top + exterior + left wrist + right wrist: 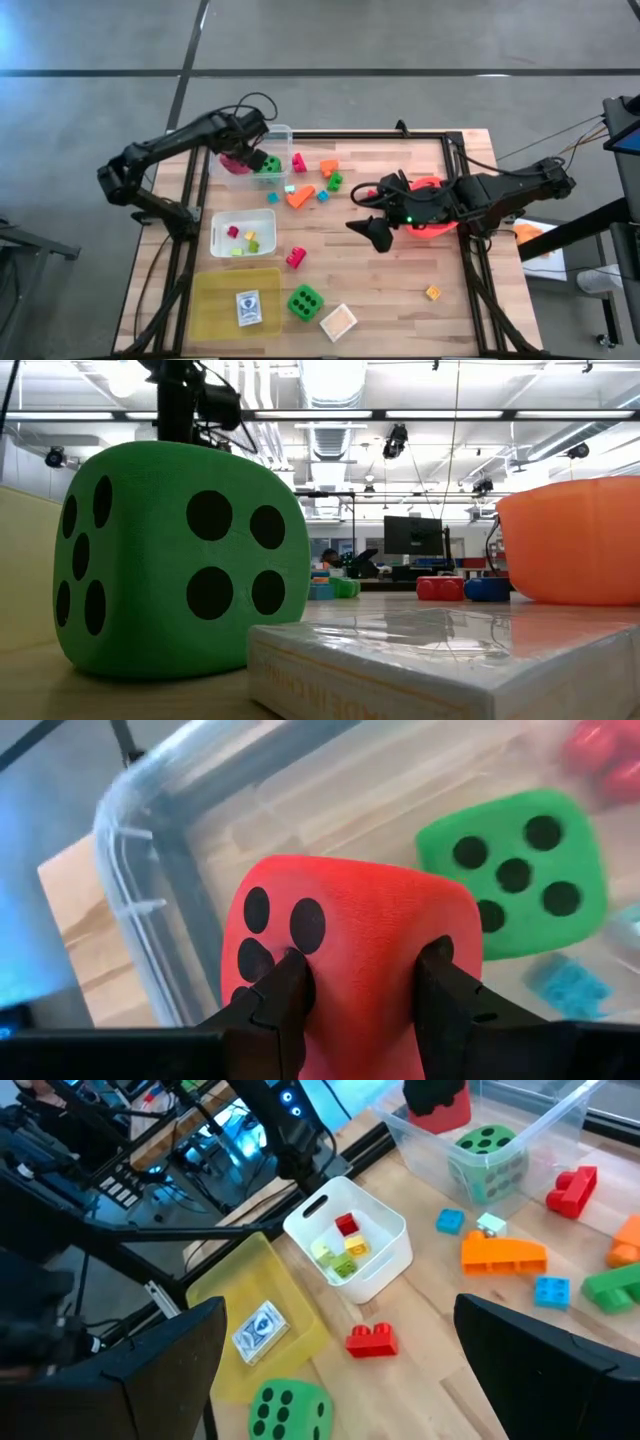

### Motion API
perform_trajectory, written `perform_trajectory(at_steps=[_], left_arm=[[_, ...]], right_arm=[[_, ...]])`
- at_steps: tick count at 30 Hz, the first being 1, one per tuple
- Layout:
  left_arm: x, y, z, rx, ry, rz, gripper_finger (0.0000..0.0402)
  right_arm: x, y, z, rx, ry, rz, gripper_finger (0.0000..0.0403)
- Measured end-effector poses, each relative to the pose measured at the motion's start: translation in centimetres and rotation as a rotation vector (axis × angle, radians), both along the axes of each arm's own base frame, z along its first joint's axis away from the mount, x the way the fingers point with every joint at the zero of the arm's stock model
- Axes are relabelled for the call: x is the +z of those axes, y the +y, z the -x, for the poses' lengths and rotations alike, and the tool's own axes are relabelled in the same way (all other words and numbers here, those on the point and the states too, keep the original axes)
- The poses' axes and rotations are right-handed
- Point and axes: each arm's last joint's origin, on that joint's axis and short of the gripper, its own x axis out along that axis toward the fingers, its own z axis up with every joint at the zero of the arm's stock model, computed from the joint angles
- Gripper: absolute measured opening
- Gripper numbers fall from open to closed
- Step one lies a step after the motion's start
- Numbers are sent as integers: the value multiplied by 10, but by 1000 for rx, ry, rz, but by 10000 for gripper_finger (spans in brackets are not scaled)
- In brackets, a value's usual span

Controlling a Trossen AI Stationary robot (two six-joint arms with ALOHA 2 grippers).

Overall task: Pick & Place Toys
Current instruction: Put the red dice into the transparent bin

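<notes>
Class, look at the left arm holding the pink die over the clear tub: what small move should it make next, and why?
Probably open the left pincer and let the pink die drop. It is gripped between both fingers, right above the clear tub, where a green die already lies, so release should land it inside. The right pincer hangs open over mid-table, waiting.

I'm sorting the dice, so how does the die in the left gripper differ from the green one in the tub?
The held die is pink-red; the tub die is green. The held die is clamped between the left gripper's fingers above the clear tub; the green die lies free inside it. Both are soft-looking cubes with black dots.
</notes>
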Motion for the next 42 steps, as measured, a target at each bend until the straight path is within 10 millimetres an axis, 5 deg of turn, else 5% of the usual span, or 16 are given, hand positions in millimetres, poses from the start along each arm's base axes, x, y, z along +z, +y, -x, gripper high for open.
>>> perform_trajectory(at_steps=[17, 42], left_arm=[[-36, 1, 17, 120, -19, 12, 125], [-50, -4, 17, 100, 12, -10, 122]], right_arm=[[0, 6, 2, 20, -2, -1, 383], [0, 5, 1, 24, 0, 7, 383]])
